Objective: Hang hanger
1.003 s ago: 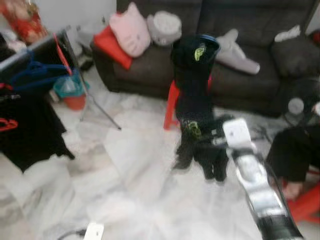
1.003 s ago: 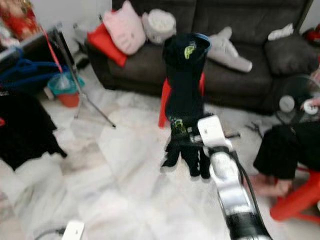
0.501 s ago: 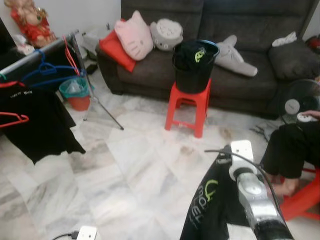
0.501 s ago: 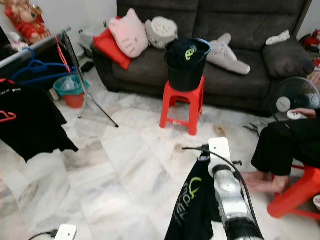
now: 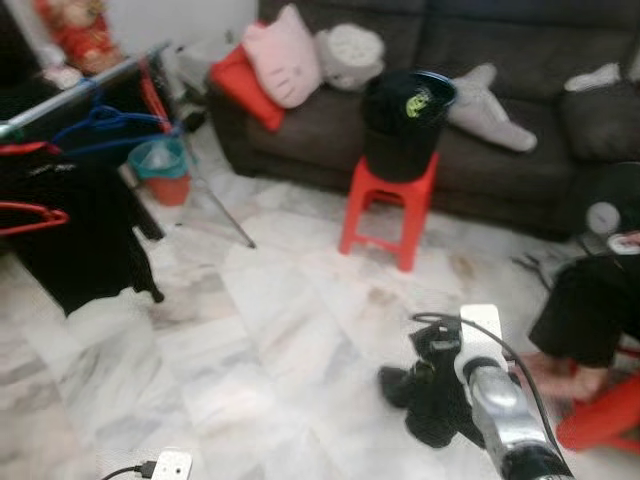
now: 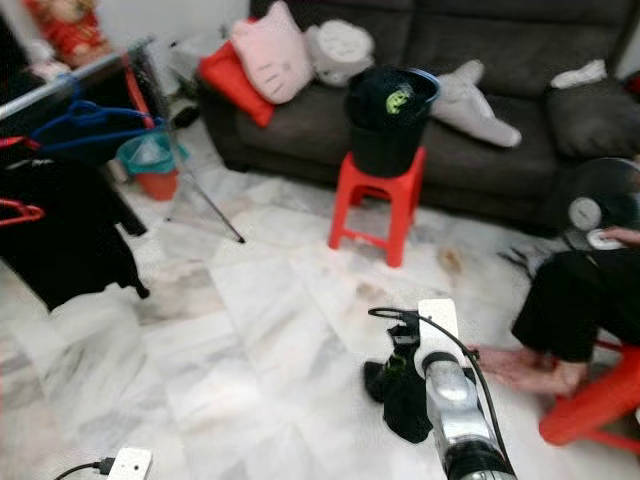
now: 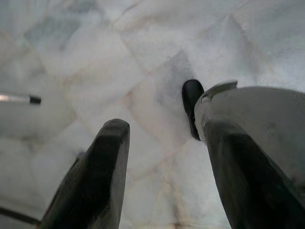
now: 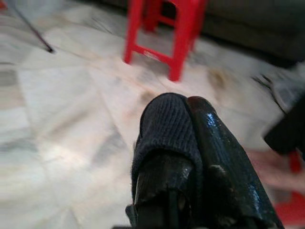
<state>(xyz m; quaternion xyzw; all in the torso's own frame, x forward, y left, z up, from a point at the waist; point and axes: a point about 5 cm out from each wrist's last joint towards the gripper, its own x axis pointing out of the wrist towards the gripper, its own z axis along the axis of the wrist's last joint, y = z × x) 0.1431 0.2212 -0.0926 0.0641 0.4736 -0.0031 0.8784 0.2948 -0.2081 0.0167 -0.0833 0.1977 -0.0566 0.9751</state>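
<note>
The right gripper (image 8: 188, 143) is clamping its jaws on a black garment (image 6: 405, 395) low over the floor (image 6: 250, 330), well apart from the rack (image 5: 80, 85), so hanging is yet to come, while the left gripper (image 7: 164, 157) is hanging open.

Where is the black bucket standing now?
In the eye views the black bucket stands on the red stool, straight in front of the dark sofa, ahead of the robot and slightly to its right.

Right arm (image 6: 452, 400) extended low, fingers (image 8: 214, 143) pinched together, left fingers (image 7: 102, 171) spread
</note>
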